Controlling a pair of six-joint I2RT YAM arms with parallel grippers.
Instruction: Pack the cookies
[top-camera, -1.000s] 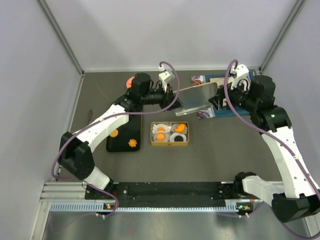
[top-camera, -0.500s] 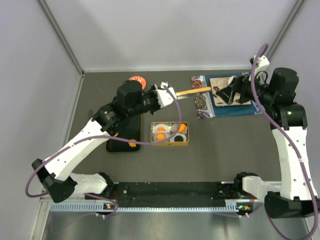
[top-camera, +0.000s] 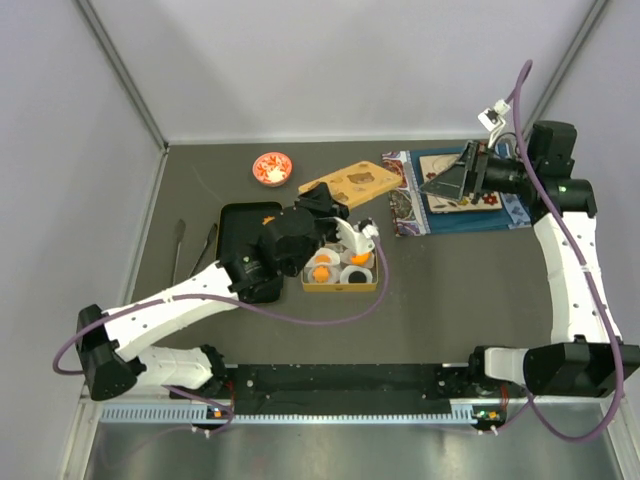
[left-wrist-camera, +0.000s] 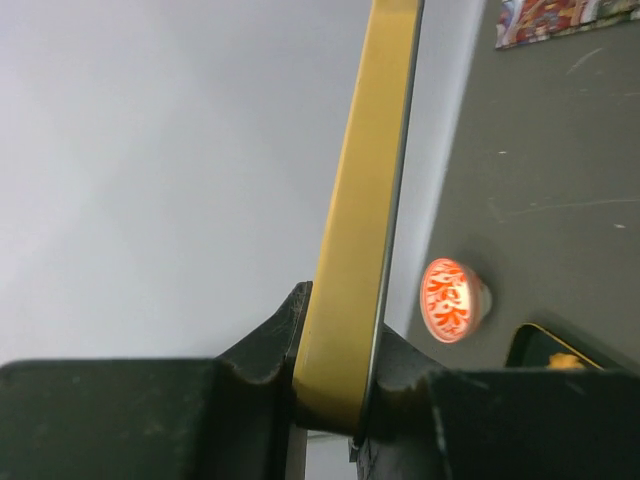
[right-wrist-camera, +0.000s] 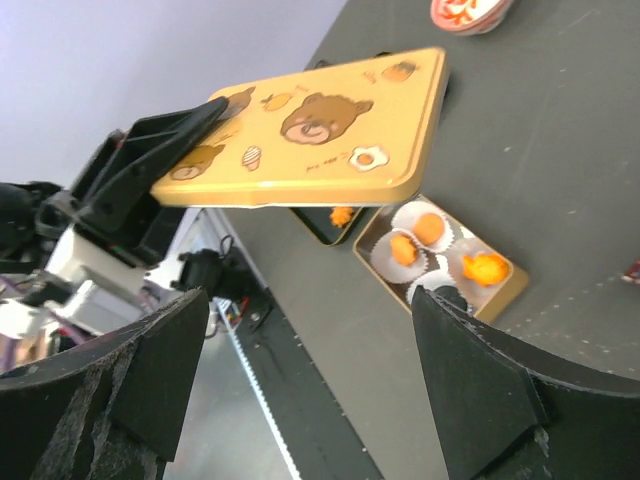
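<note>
Lid (right-wrist-camera: 310, 130) is printed with brown bear faces, a fried egg and small snack pictures. The print on the mat (top-camera: 510, 212) is too small to be read, and the red bowl (top-camera: 272, 167) has a red-and-white pattern. The lid is pinched at 1 edge by the left gripper (left-wrist-camera: 340, 340) and is held tilted in the air above the far side of the open tin (right-wrist-camera: 505, 292). The right gripper (right-wrist-camera: 308, 300) is spread wide with nothing between its fingers and is held over the mat. 3 cookies (right-wrist-camera: 430, 225) are seen in white paper cups (right-wrist-camera: 415, 213) inside the tin. 1 more is seen just beside it on the black tray (top-camera: 240, 215). The lid artwork and the cup contents are shown best by the right wrist view. In the top view the tin is partly covered by the left arm and its cable. In the left wrist view the gold lid rim edge-on, the bowl, a mat corner and a tray corner with an orange piece are shown.
</note>
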